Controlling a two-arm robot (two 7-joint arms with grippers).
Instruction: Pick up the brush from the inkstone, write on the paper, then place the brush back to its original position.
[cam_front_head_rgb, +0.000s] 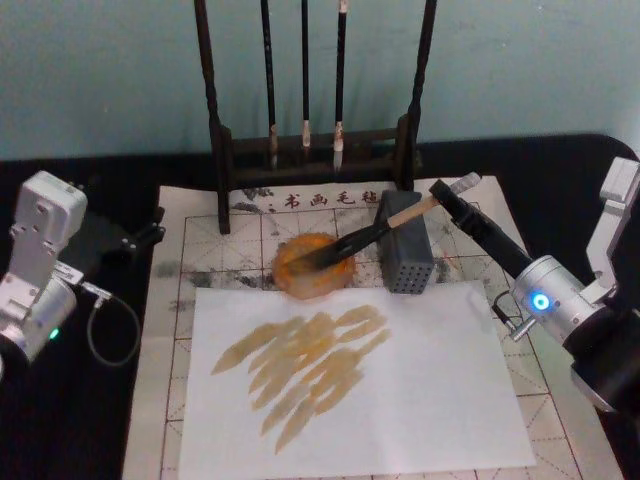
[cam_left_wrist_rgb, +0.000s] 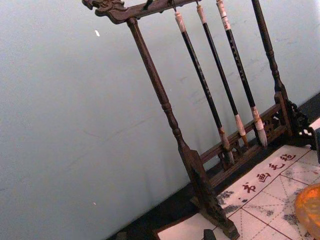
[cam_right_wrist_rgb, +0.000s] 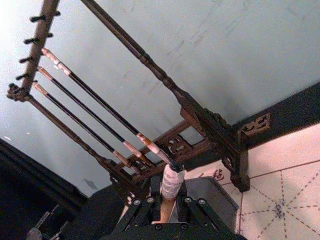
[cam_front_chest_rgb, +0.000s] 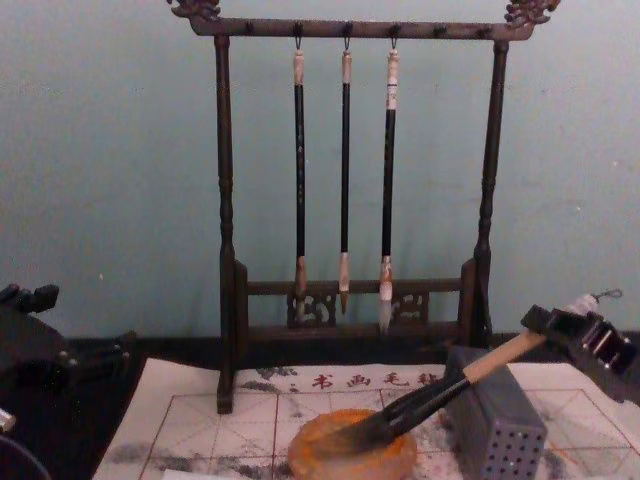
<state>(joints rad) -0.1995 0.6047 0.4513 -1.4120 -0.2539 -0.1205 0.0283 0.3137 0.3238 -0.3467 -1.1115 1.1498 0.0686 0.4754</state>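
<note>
The brush has a pale wooden handle, black lower section and dark bristles. The inkstone is orange-brown. The white sheet carries tan strokes; the paper shows red grid lines.

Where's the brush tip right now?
In the head view, the brush has its bristles in the inkstone, centre table; its handle leans over the grey block, held by the right claw.

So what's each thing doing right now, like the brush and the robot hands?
brush: tilted, bristles in the inkstone, handle across the grey block
inkstone: on the gridded mat, orange-stained
white sheet: flat, covered in tan strokes
right gripper: shut on brush end
left gripper: away at the table's left
hanging brushes: on rack
</note>
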